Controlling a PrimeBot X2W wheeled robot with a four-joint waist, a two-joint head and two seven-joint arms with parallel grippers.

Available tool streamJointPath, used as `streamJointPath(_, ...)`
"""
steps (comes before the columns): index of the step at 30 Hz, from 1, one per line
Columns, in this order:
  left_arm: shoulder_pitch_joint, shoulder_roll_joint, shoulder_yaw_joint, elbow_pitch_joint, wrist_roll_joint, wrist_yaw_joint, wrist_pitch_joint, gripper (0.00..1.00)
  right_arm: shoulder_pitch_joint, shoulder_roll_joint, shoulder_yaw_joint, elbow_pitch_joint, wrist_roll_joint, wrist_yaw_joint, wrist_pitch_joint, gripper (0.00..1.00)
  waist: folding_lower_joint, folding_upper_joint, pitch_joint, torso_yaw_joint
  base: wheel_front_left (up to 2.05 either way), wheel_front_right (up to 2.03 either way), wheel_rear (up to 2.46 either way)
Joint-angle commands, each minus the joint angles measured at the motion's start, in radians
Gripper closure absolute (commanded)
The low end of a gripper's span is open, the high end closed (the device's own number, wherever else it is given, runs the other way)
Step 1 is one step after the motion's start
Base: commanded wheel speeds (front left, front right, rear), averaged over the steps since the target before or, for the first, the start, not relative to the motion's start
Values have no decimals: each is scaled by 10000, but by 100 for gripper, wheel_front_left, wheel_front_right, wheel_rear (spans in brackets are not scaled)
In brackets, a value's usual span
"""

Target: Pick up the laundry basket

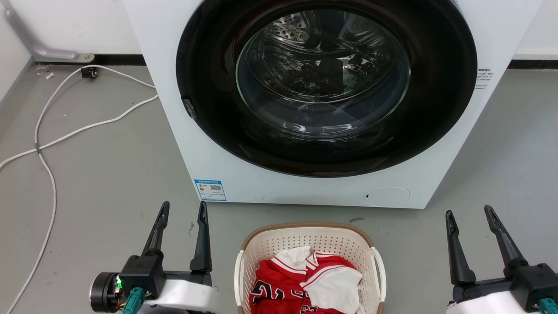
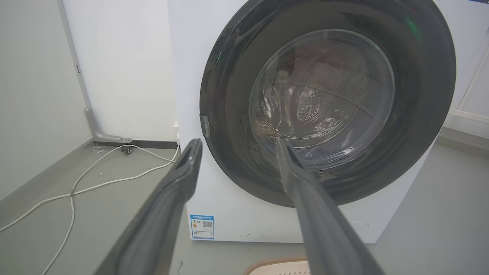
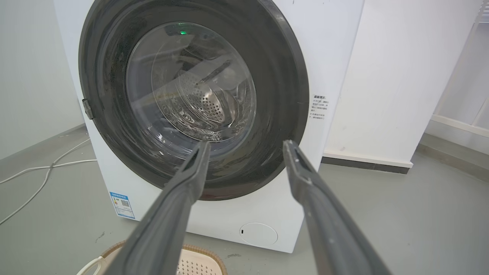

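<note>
The left gripper [image 1: 184, 205] and right gripper [image 1: 468, 211] are both spread wide and empty. The laundry basket [image 1: 305, 227] sits on the floor [image 1: 109, 174] between them, below both. Best to bring each hand down and inward onto its nearer side handle [image 1: 237, 270], then lift evenly.

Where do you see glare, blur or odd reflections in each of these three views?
Head view: white highlights streak the washing machine door. Left wrist view: the left claw goes soft and out of focus near the lens. Right wrist view: a green dot reflects on the door glass.
</note>
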Motion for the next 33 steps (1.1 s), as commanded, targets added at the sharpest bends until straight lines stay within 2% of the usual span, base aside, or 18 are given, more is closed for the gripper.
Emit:
streamJointPath(1, 53, 16, -4, 9, -6, -1, -28, 0, 126, -26, 5, 21, 29, -3, -21, 0, -1, 0, 6, 5, 0, 0, 0)
streamJointPath(13, -155, 16, 81, 103, -76, -60, -28, 0, -134, -26, 71, -3, 44, -3, -21, 0, -1, 0, 206, -60, 0, 0, 0)
streamJointPath(20, -857, 14, 247, 460, 29, -441, -28, 0, -810, -23, 325, 85, -259, -3, -21, 0, -1, 0, 810, -98, 0, 0, 0)
streamJointPath(28, -2188, 25, 523, 1958, 255, -1067, -26, 0, -1941, -20, 577, 920, -650, -5, -20, 0, -1, 0, 1946, -169, 0, 0, 0)
streamJointPath(33, -2973, 159, 628, 3044, 574, -1241, -28, 0, -2699, -19, 761, 1896, -937, -5, -21, 0, -1, 0, 2694, -316, 0, 0, 0)
